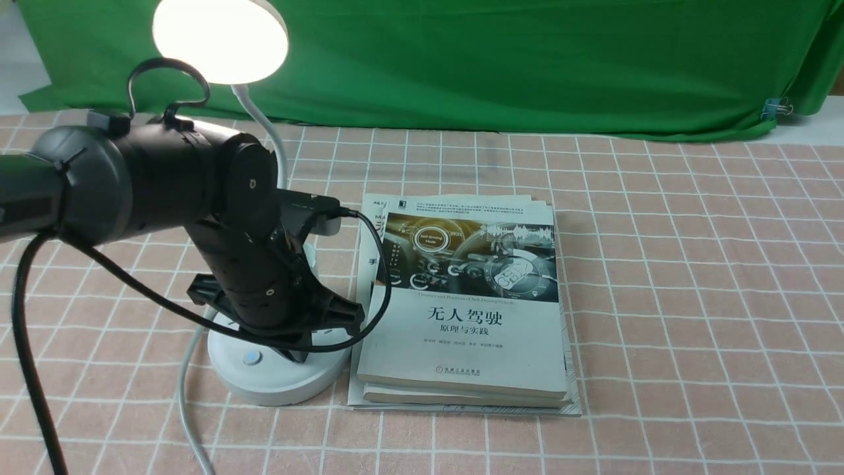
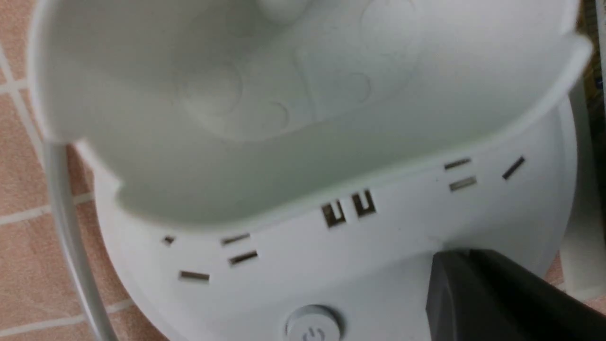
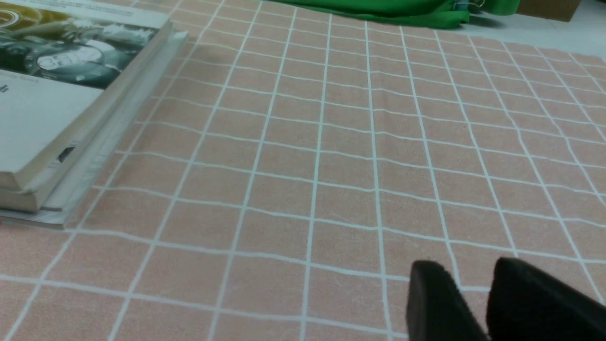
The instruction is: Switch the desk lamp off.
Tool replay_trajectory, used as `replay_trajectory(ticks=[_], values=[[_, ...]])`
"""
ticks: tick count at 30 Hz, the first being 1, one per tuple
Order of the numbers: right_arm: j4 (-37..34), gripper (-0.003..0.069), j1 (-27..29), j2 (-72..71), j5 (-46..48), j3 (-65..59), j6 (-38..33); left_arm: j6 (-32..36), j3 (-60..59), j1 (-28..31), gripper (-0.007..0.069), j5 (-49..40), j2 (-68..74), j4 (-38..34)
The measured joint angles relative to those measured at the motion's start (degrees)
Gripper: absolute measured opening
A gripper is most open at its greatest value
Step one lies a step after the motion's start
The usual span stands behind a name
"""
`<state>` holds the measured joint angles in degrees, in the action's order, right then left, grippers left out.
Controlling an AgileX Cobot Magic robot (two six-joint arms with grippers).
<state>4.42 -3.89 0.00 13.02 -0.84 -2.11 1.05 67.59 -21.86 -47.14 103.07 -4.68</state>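
- Step in hand: left claw (image 1: 297, 353) hangs low over the lamp base; its fingers are pressed together. Advised: press squarely down on the power button (image 2: 312, 327), brief touch.
- Desk lamp (image 1: 221, 30): white, disc head lit, thin neck, cup holder, socketed round base on the counter (image 1: 692, 297), touching the books (image 1: 461, 310).
- Right claw (image 3: 468, 303): partly open, holding nothing, well apart.

Black jointed left arm (image 1: 198, 218), looped black cable (image 1: 26, 343).
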Motion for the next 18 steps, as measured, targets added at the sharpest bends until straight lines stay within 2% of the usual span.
replay_trajectory(ticks=[10, 18], values=[[0.0, 0.024, 0.0, 0.0, 0.0, 0.0, 0.0, 0.9, 0.0, 0.0, 0.0004, -1.7, -1.5, 0.0], [0.0, 0.024, 0.0, 0.0, 0.0, 0.0, 0.0, 0.0, -6.9, 0.0, 0.0004, -2.4, -17.7, -0.1]])
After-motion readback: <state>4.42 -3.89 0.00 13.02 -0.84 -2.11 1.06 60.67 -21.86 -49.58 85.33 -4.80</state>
